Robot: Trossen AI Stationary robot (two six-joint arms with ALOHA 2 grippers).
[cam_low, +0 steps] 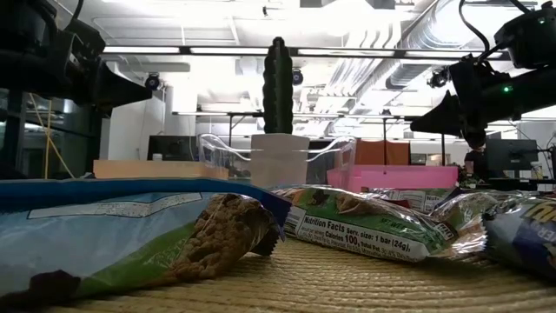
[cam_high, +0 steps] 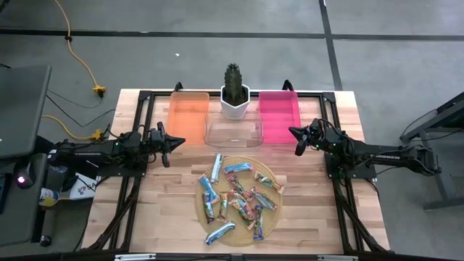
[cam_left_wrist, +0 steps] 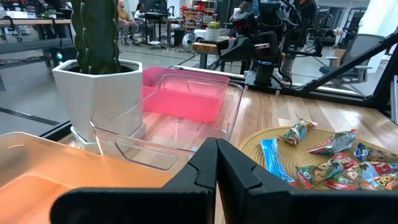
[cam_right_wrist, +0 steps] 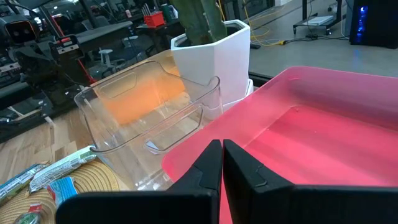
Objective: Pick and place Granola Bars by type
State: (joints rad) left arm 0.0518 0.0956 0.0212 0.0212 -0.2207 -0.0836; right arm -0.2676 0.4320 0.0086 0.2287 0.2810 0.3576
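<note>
Several granola bars (cam_high: pixel 238 196) in blue-and-white, green and red foil wrappers lie heaped on a round woven mat (cam_high: pixel 270 168) at the table's near middle; they fill the foreground of the low view (cam_low: pixel 356 228). My left gripper (cam_high: pixel 165 147) hangs shut above the table's left side, near the orange bin (cam_high: pixel 188 116). My right gripper (cam_high: pixel 299 143) hangs shut at the right, by the pink bin (cam_high: pixel 279 114). Neither holds a bar.
A clear bin (cam_high: pixel 233 132) stands between the orange and pink bins along the far edge. A cactus in a white pot (cam_high: pixel 234 94) stands behind it. Black frame rails run along the table's left and right sides. Bare wood lies around the mat.
</note>
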